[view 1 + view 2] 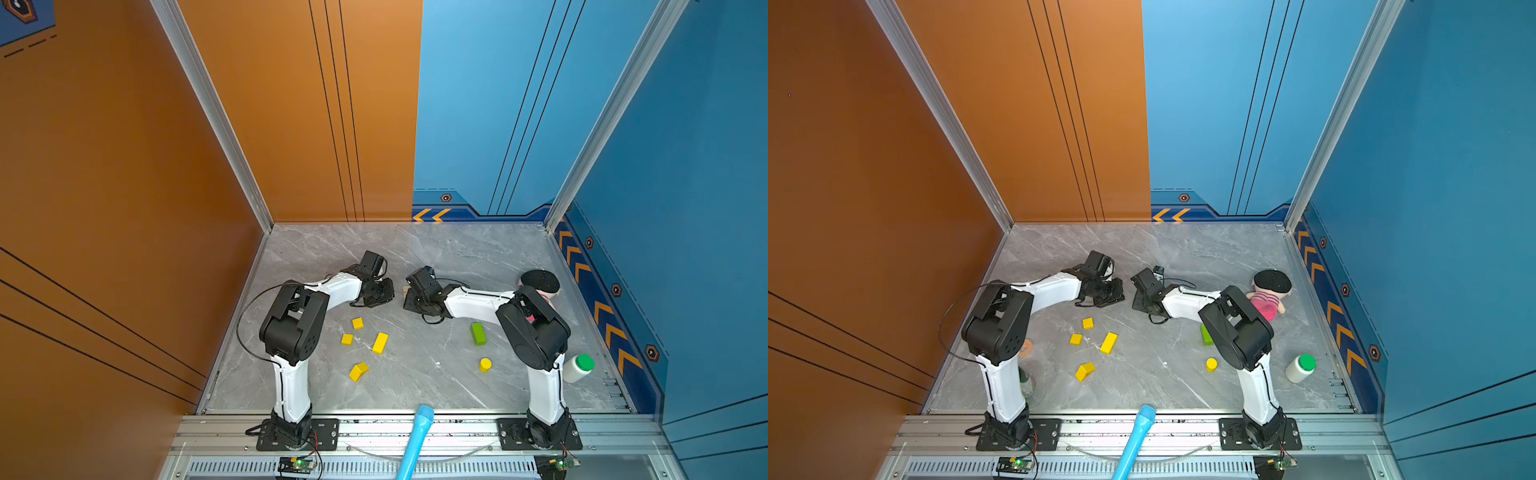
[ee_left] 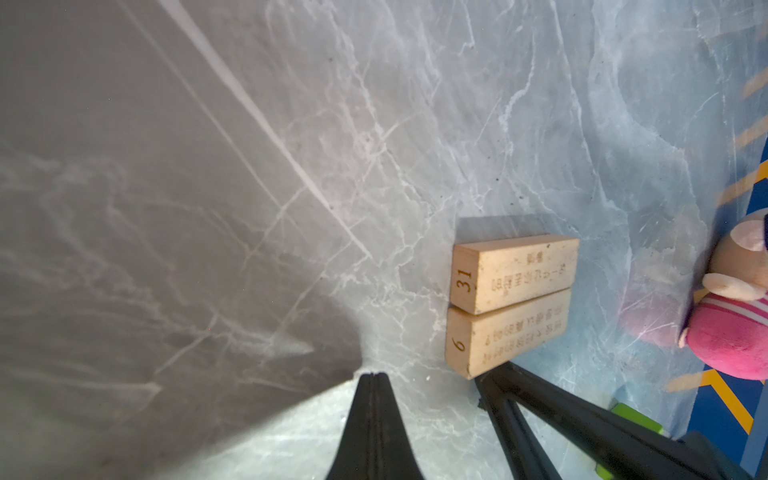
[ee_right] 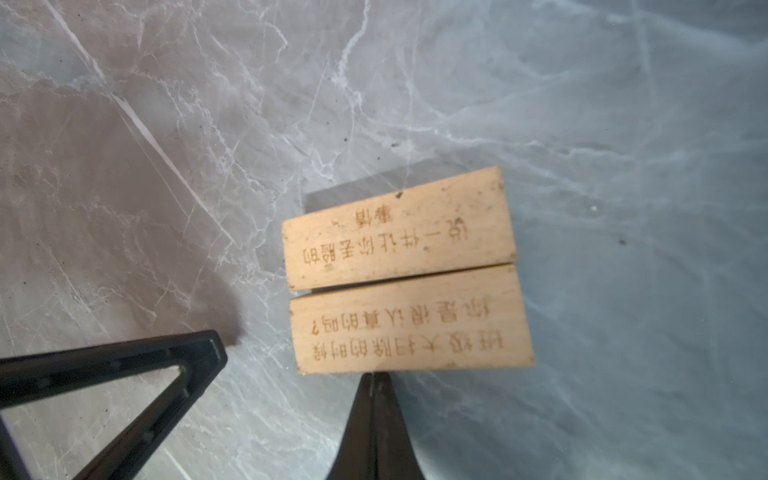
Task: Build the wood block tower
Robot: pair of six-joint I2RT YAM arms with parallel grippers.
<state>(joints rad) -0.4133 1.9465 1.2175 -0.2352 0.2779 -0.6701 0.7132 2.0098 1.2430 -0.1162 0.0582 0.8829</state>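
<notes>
Now the two tan planks [image 3: 399, 237] lie flat on the grey marble desk [image 1: 415, 386], side by side with their long edges meeting and their printed faces up. One is the plank marked 31 [image 2: 515, 274] and the other the plank marked 6 [image 2: 505, 332]. The right pincer [image 3: 376, 376] is clenched with nothing between its jaws, its tip right at the outer long edge of the plank marked 6; whether it presses the wood I cannot tell. The left pincer [image 2: 374, 376] is likewise clenched and empty, low over bare desk just off the numbered ends of the planks and apart from them. In both top views the planks are almost wholly hidden between the two wrists. The other blocks lie loose, all nearer the arm bases than the planks. On the left arm's side of the planks are a yellow cube [image 1: 357, 323], a second yellow cube [image 1: 347, 339], a yellow bar [image 1: 380, 343] and, farthest from the planks, a yellow roof-shaped piece [image 1: 358, 371]. On the right arm's side are a green bar [image 1: 478, 333] and, beyond it, a yellow cylinder [image 1: 485, 364]. A plush doll [image 1: 1268, 297] lies well out from the planks on that same side, and a white bottle [image 1: 577, 368] sits farther still
</notes>
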